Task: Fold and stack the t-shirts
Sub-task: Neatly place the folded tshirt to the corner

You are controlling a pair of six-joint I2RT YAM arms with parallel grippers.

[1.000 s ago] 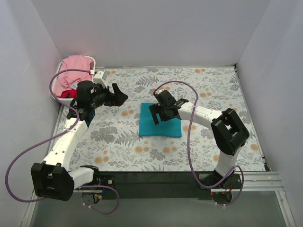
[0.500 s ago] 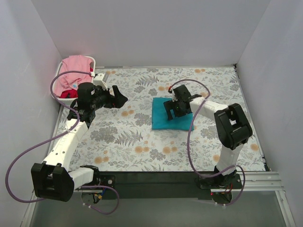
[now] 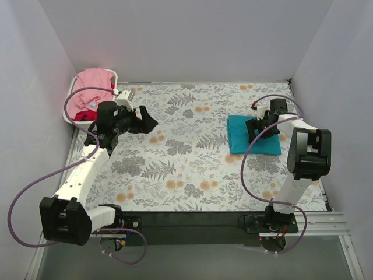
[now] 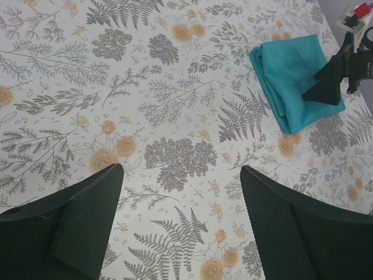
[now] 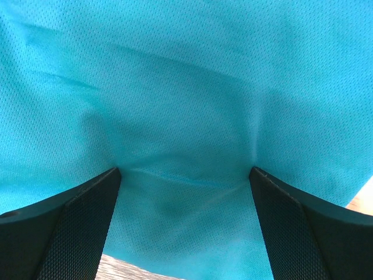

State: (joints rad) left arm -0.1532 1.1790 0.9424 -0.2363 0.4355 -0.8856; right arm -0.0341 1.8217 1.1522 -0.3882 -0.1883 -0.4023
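Note:
The teal t-shirt [image 3: 245, 133] lies folded into a small rectangle at the right of the floral table; it also shows in the left wrist view [image 4: 291, 81] and fills the right wrist view [image 5: 186, 105]. My right gripper [image 3: 260, 127] is open, its fingertips pressed down onto the teal cloth, jaws wide apart. My left gripper [image 3: 147, 122] is open and empty above the left part of the table, far from the teal shirt. The pink t-shirt [image 3: 90, 87] lies heaped in the basket, with the red t-shirt [image 3: 81, 116] showing under it.
A white slatted basket [image 3: 116, 78] stands at the back left corner. White walls close the table on three sides. The floral cloth [image 3: 186, 169] covers the table. A purple cable loops over each arm.
My right gripper has slid the folded teal shirt from the table's middle to the right side. The left arm has barely moved.

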